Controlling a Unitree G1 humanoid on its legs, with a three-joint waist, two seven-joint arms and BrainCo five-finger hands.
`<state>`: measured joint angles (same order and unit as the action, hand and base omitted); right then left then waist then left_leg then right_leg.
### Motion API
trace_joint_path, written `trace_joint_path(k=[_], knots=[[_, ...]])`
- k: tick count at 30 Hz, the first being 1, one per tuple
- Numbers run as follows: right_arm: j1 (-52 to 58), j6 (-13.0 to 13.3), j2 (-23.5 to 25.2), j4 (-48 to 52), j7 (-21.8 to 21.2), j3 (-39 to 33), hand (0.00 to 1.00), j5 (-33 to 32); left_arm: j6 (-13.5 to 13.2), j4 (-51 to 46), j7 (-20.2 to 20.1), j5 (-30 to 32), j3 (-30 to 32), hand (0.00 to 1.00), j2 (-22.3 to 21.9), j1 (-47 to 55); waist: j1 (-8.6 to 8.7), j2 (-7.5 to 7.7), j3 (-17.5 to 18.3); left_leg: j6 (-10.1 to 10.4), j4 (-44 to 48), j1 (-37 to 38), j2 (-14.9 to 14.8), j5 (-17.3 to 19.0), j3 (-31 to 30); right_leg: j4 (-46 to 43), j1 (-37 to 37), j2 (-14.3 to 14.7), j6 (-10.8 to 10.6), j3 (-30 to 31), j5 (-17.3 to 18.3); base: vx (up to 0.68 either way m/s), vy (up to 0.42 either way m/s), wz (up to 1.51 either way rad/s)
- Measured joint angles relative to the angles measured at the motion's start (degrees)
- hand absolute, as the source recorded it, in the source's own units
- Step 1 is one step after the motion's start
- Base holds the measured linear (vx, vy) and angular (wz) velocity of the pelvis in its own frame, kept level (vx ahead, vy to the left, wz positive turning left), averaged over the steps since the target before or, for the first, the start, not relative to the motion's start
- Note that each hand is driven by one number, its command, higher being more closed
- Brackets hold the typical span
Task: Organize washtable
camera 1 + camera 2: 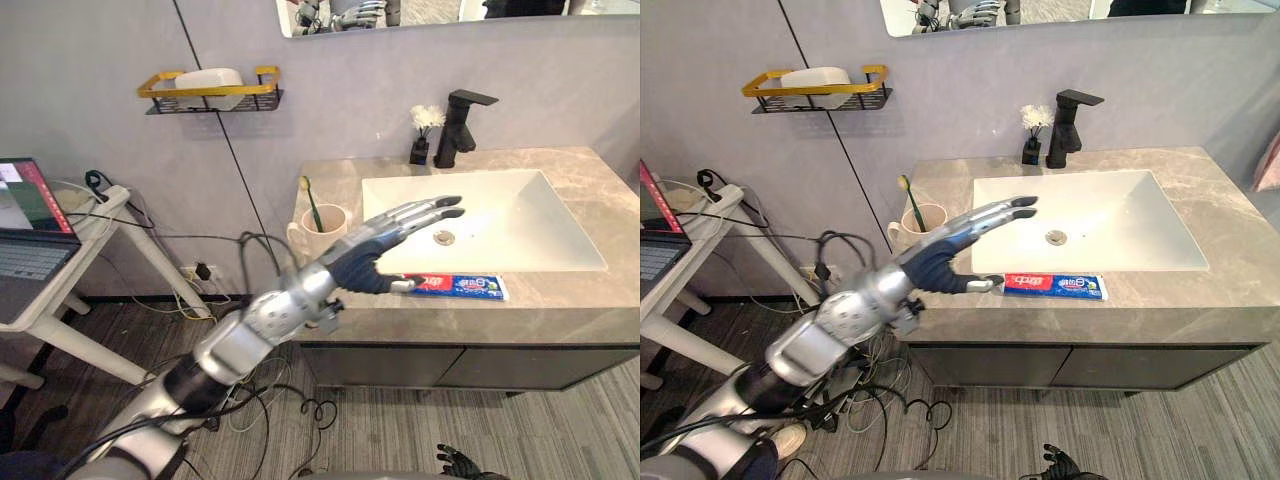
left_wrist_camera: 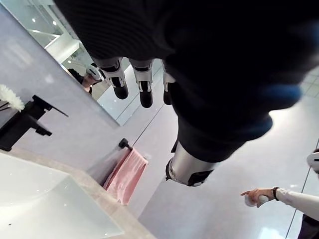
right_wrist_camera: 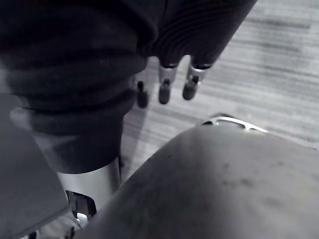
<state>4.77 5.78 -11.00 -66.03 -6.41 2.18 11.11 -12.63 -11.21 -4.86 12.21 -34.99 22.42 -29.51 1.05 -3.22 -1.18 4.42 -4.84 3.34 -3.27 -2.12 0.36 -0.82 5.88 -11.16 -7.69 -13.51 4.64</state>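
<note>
Toothpaste tube [image 1: 462,287] lies flat on the surface [image 1: 560,312], along the front edge just before the sink [image 1: 525,205]. Its left end is hidden behind the left hand's thumb; contact unclear. Left hand [image 1: 384,252] hovers there with fingers straight and spread out over the basin, holding nothing. Cup [image 1: 322,230] with toothbrush [image 1: 311,203] stands at the surface's left end, lower part covered by the arm. Black faucet [image 1: 460,125] is behind the sink. The left wrist view adds a pink towel [image 2: 124,174] and a person's hand [image 2: 256,196]. Right hand [image 3: 164,85] hangs low over the floor, fingers relaxed, empty.
</note>
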Motion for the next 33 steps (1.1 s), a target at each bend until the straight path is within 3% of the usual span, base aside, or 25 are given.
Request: trace_joint_path(k=[1, 4, 10, 21, 33], knots=[[-0.4, 0.0, -0.2, 0.1, 0.0, 0.0, 0.0, -0.1, 0.6, 2.9, 0.0, 2.1, -1.5, 0.0, -2.2, -1.3, 1.22, -0.36, -0.6, 0.0, 0.1, 0.0, 0.0, 0.0, 0.4, 0.0, -0.2, 0.0, 0.1, 0.4, 0.0, -0.01, -0.004, -0.11], [-0.5, 0.0, -0.7, 1.2, 0.2, -0.1, 0.0, -1.2, 1.0, 6.4, 0.3, 4.7, -3.1, 0.0, -4.9, -2.1, 1.77, -1.01, -1.4, 0.0, 0.4, 0.0, -0.3, 0.0, 1.7, 0.0, -1.1, 0.2, 0.4, 1.8, -0.4, -0.02, -0.006, -0.27], [0.3, 0.0, -0.9, 3.6, 1.5, -2.4, 0.0, -2.7, 1.9, 13.0, 1.3, 8.8, -4.1, 0.0, -5.3, -3.1, 4.44, -2.04, -3.2, 0.2, 0.9, 0.0, -1.0, 1.1, 3.6, 1.1, -1.7, 1.0, 1.4, 3.4, -1.3, -0.03, -0.008, -0.2], [1.4, 0.0, -0.6, 5.1, 2.7, -4.7, 0.0, -3.9, 2.3, 14.4, 1.2, 9.3, -5.5, 0.0, -5.5, -3.0, 4.79, -1.88, -3.7, 0.2, 0.9, 0.3, -1.0, 2.1, 4.6, 2.9, -1.1, 1.0, 2.1, 4.0, -1.9, 0.0, 0.002, -0.05], [1.4, 0.0, -0.2, 6.8, 2.6, -4.1, 0.0, -4.3, 4.9, 20.7, 3.7, 16.6, -2.4, 0.0, -6.6, -3.0, 6.02, -1.34, -4.7, 0.2, 1.4, 0.3, -0.9, 3.2, 4.7, 3.0, -0.5, 1.1, 3.6, 3.7, -1.2, 0.01, -0.005, 0.0]])
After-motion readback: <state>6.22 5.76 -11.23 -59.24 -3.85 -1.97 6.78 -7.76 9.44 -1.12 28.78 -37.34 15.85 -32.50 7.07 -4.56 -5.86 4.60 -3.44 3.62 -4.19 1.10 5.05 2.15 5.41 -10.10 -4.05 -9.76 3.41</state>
